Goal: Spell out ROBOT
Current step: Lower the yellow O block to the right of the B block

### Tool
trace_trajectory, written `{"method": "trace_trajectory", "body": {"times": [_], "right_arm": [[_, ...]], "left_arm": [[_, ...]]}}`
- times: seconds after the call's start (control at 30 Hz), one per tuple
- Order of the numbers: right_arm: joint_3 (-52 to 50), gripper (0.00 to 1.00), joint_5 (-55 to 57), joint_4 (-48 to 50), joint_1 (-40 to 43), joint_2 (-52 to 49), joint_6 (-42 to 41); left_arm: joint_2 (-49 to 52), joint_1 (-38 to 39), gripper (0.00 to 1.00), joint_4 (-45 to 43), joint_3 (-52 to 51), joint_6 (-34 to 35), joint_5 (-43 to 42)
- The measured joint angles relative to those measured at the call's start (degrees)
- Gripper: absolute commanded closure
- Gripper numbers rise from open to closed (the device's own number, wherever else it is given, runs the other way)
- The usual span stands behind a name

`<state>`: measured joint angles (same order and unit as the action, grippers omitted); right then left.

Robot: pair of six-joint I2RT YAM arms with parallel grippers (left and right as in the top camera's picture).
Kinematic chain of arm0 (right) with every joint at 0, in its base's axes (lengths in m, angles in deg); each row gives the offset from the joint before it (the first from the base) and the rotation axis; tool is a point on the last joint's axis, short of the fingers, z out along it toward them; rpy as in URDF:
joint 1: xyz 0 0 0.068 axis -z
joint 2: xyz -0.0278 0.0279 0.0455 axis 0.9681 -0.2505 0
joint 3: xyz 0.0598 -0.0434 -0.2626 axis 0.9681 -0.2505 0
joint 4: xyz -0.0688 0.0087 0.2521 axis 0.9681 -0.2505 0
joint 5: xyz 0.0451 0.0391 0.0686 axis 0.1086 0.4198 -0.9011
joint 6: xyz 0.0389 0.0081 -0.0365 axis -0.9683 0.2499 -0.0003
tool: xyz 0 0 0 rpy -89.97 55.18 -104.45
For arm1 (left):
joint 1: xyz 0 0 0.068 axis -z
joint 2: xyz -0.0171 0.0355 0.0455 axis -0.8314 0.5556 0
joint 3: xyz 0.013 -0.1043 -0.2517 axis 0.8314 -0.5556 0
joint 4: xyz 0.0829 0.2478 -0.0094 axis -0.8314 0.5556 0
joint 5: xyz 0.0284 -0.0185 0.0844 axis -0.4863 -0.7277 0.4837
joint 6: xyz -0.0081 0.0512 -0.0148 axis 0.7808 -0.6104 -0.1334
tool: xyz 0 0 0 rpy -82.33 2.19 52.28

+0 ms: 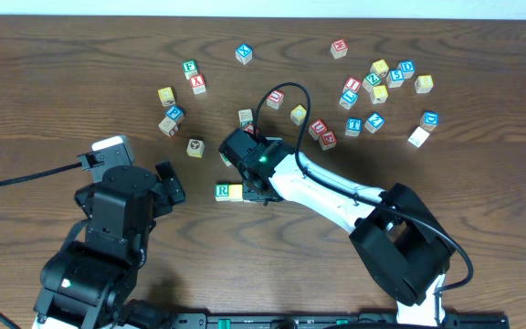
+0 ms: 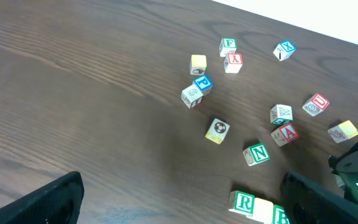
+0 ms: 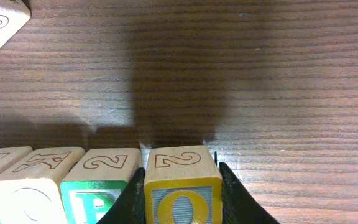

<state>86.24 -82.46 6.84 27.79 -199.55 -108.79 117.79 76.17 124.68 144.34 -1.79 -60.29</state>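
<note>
The right arm reaches left over the table [image 1: 62, 55]. The right gripper [image 3: 182, 186] sits low, jaws clamped on the O cube [image 3: 182, 208] at the row's right end. The left gripper [image 2: 182, 202] hovers with jaws wide apart. Overhead, the right gripper hides the row past R [image 1: 222, 191] and 1 yellow cube [image 1: 236, 191].

**Colours at the jaws**

Between the black jaws of the right gripper [image 3: 182, 180], the O cube [image 3: 182, 202] has a yellow border, greyish-white face and yellow letter. Its pale wood top bears a brown outlined figure. Just left of the jaws, the B cube [image 3: 98, 199] shows green on white. The table [image 3: 260, 74] is dark brown, finely grained.
</note>
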Motion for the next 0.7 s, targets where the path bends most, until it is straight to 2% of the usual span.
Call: {"method": "trace_trajectory", "body": {"times": [0.7], "right_arm": [[0.0,0.99,0.0,1.0,0.0,0.0,1.3]], "left_arm": [[0.0,0.0,0.01,0.0,0.0,0.0,0.0]]}}
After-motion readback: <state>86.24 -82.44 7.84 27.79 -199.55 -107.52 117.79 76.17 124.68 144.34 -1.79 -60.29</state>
